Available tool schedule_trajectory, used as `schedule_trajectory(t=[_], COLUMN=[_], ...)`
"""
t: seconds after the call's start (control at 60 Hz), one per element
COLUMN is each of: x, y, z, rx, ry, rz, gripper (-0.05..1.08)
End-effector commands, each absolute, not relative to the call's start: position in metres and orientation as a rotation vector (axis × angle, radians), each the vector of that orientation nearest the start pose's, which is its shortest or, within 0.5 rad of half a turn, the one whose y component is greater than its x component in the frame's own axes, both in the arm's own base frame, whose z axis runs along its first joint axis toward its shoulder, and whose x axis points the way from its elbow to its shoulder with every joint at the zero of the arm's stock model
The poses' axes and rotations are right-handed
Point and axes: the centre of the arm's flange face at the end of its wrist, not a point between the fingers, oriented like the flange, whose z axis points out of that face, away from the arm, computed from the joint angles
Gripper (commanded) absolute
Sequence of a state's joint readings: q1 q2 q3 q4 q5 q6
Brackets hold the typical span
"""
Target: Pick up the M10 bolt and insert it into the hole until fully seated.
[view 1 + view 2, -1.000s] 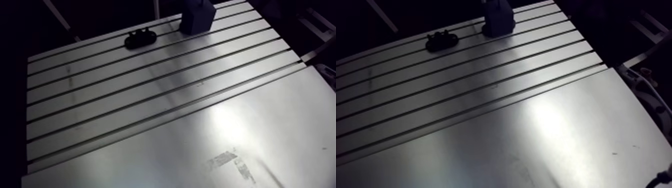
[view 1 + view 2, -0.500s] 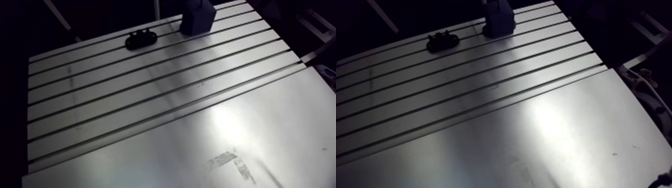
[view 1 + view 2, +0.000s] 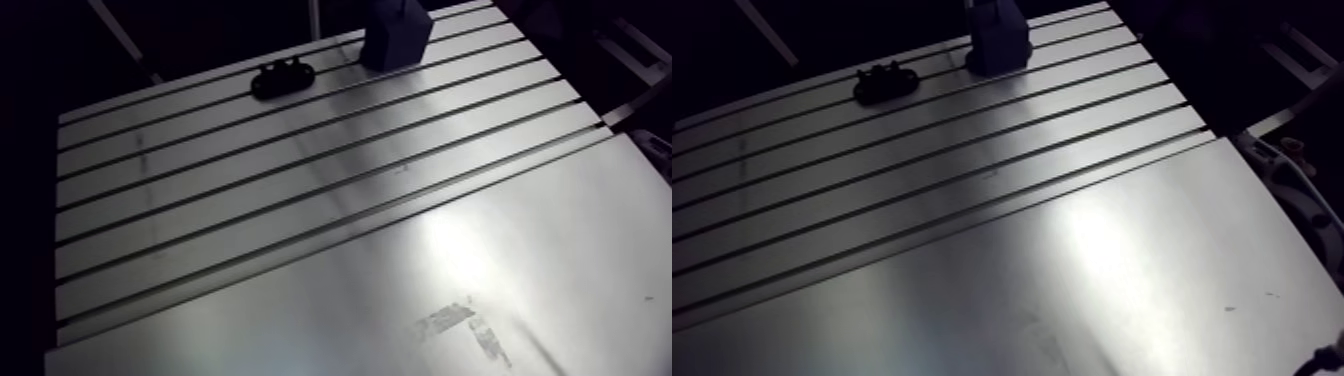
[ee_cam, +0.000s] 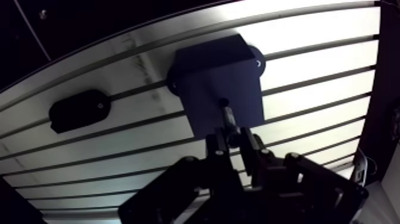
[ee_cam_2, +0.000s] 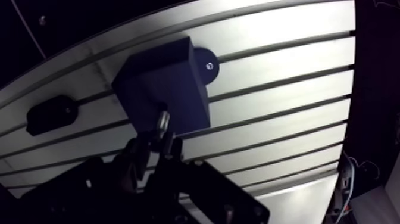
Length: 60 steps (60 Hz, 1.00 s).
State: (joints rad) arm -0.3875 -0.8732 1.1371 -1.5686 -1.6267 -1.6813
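Observation:
In the wrist view my gripper is shut on the M10 bolt, a short metal shank standing out ahead of the fingertips. The bolt's far end lies over the top face of a dark rectangular block on the slotted table. No hole in the block can be made out, and I cannot tell whether the bolt touches it. In the arm view the same block stands at the table's far edge, with the gripper out of sight above it.
A flat black oval fixture lies on the slots beside the block, also seen in the arm view as the black fixture. A round tab with a small screw juts from the block's base. A smooth plate covers the near table.
The arm view has shifted very slightly; the block and the black fixture have stayed in place on the table.

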Motion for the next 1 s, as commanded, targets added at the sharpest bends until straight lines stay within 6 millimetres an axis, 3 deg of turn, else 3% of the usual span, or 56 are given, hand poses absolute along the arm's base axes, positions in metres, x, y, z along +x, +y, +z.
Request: schedule_trajectory(t=[0.017,1.0], x=[-0.7173,-0.7205], y=[0.1541,0.1553], z=[0.2624,0.2651], rx=[0.388,0.388], ry=[2.844,2.853], rz=[-0.016,-0.015], gripper=[1.08,1.08])
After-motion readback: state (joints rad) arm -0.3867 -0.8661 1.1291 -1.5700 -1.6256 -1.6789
